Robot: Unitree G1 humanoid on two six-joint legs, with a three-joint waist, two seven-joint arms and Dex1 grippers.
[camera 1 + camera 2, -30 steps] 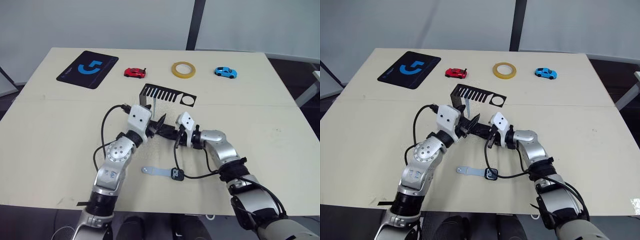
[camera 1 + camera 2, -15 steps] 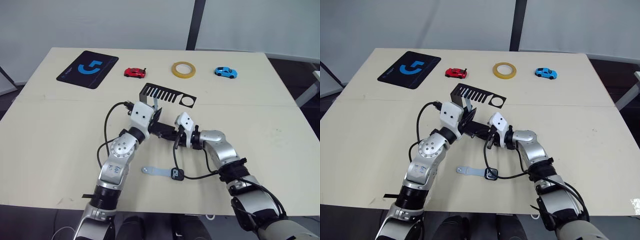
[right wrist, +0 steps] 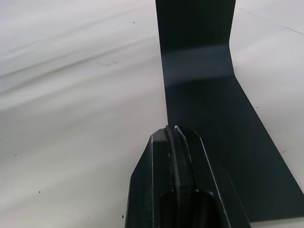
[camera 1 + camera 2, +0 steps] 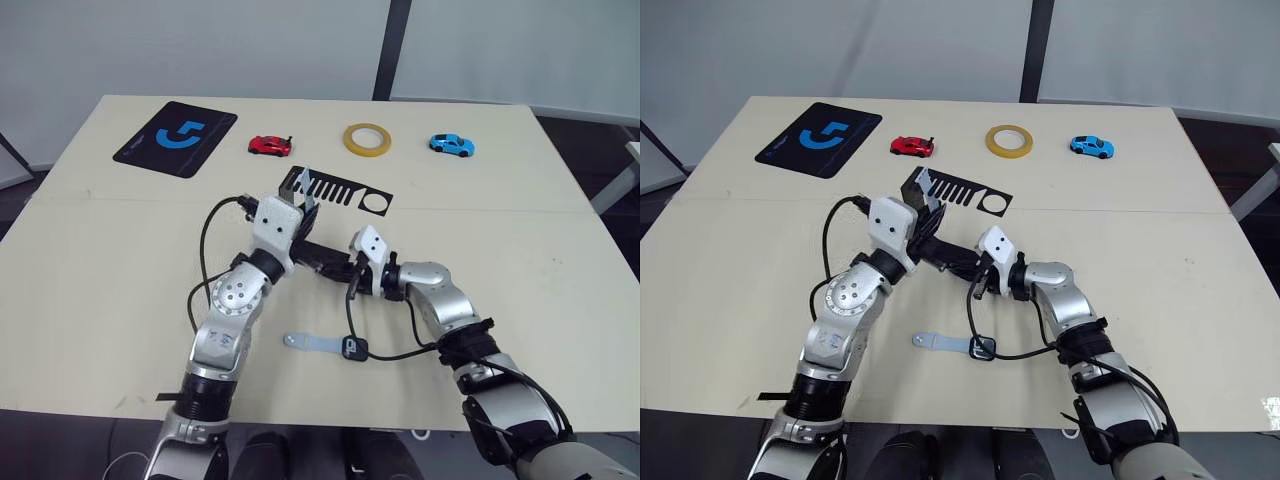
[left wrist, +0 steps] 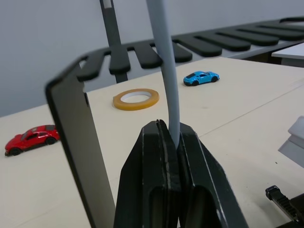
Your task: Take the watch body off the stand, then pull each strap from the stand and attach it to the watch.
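A: How is the second strap (image 5: pixel 164 61) held?

B: It is pinched between the closed fingers of the left hand (image 5: pixel 170 142) while hung in a slot of the stand (image 4: pixel 335 189), presumably so it can be drawn free. The first strap, already joined to the watch body (image 4: pixel 353 348), is left on the bench (image 4: pixel 110 270).

A: And on the right?

B: The right hand (image 3: pixel 175 137) is shut, resting at the stand's foot, probably to steady it.

A: What is changed?

B: The left hand has been raised closer to the top plate.
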